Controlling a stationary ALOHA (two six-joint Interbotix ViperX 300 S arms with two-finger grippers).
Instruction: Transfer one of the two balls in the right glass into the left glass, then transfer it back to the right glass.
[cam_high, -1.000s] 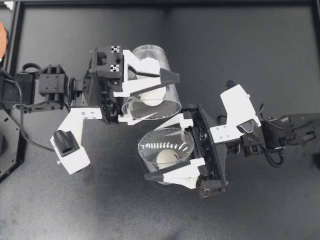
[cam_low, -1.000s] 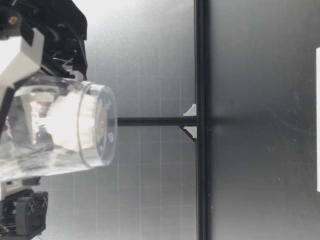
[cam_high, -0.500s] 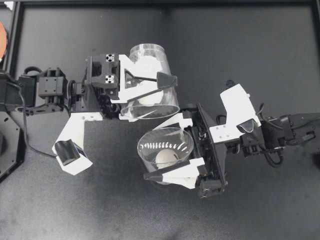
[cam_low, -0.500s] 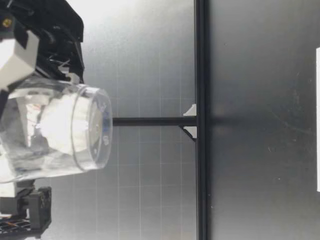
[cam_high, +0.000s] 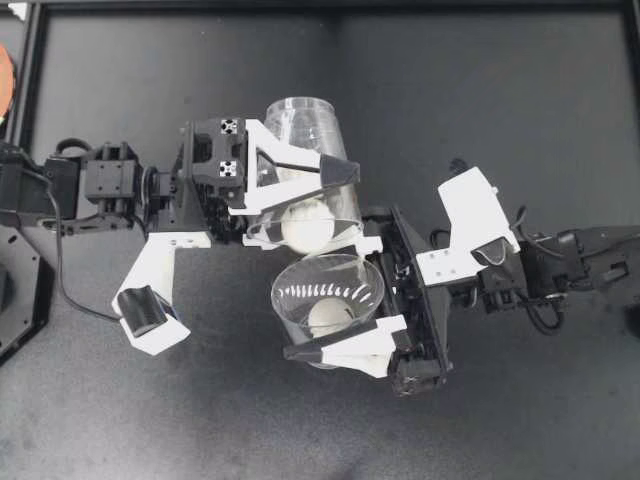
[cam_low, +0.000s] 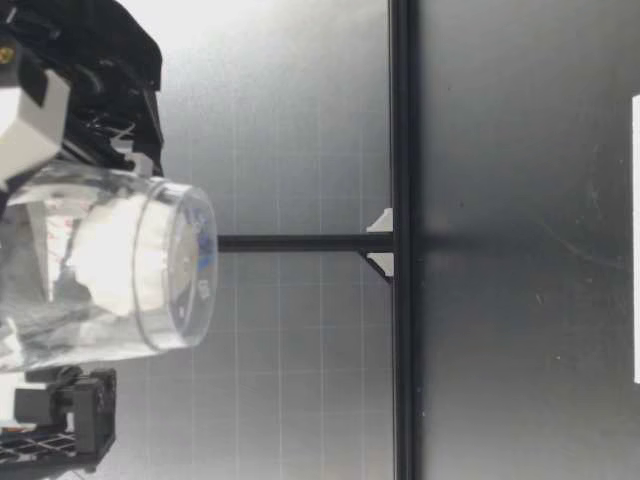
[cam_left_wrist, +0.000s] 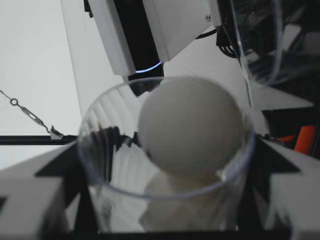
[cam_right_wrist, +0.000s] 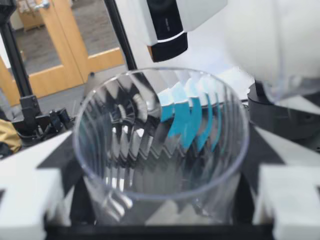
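Observation:
My left gripper is shut on a clear glass that lies tipped, its mouth over the other glass. A white ball sits at its rim. My right gripper is shut on a second clear glass, mouth up, with a white ball at its bottom. In the left wrist view the ball fills the mouth of the held glass; a pale shape lies deeper inside. The right wrist view shows its glass under the other glass's rim. In the low view a glass hangs well above the table.
The dark table lies under both arms. A black frame rail runs along its left edge. An orange object shows at the far left. In the low view a black bar crosses behind the table.
The left glass has tipped further toward the right glass. Its ball has rolled from inside the glass to the rim. The right glass has stayed in place.

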